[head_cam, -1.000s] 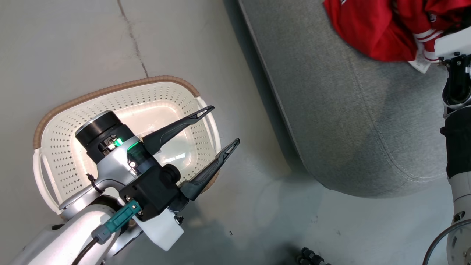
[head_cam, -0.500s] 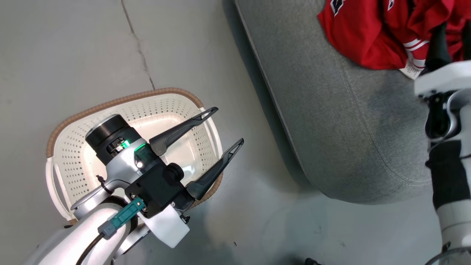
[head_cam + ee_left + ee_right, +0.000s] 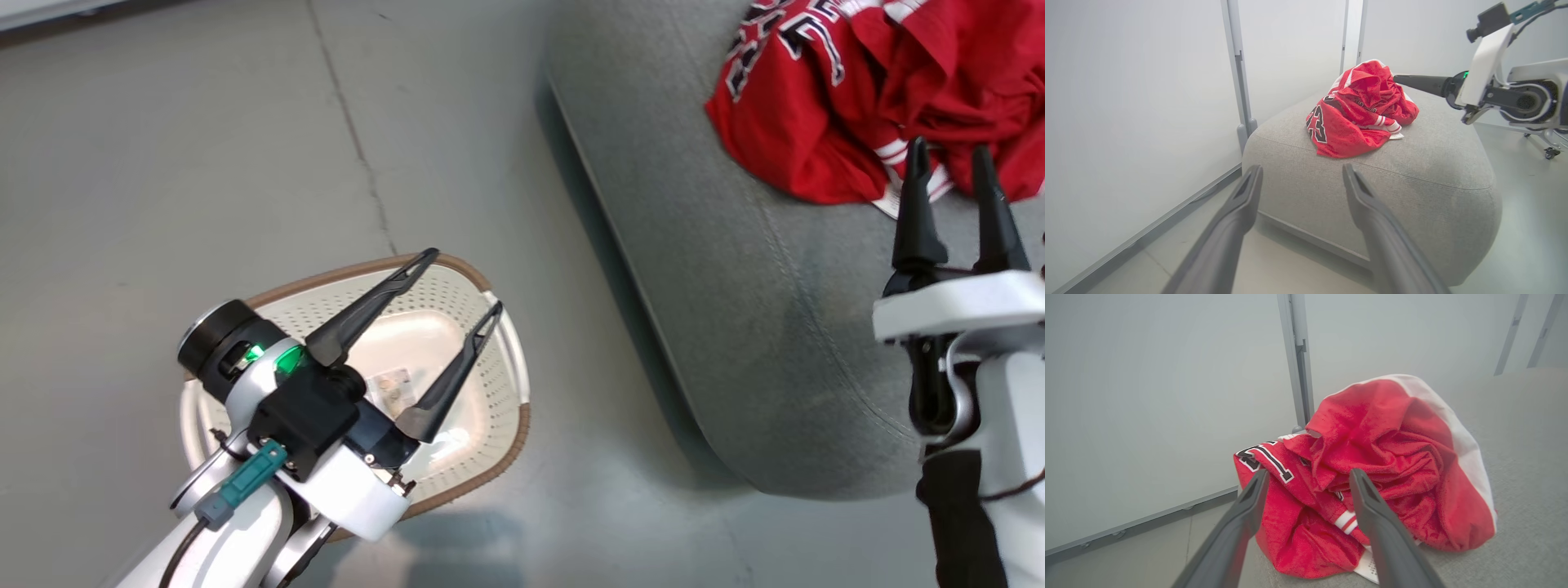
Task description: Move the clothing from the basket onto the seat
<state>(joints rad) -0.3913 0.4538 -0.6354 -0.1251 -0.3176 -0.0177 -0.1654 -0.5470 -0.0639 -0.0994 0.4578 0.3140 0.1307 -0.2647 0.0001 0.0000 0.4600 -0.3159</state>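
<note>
Read "23" in dark, white-edged block numerals on the red jersey (image 3: 1339, 141); found the sticker (image 3: 390, 384) on the basket (image 3: 494, 408) floor illegible.

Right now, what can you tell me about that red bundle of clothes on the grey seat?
The clothing is a crumpled red heap of soft sports fabric, folded over itself. One part carries dark block lettering edged in white; others show white stripes, a broad white band and a white label at the lower edge. It rests on the grey seat, near one edge. The open right gripper points at it from close by; I cannot tell whether they touch.
</note>
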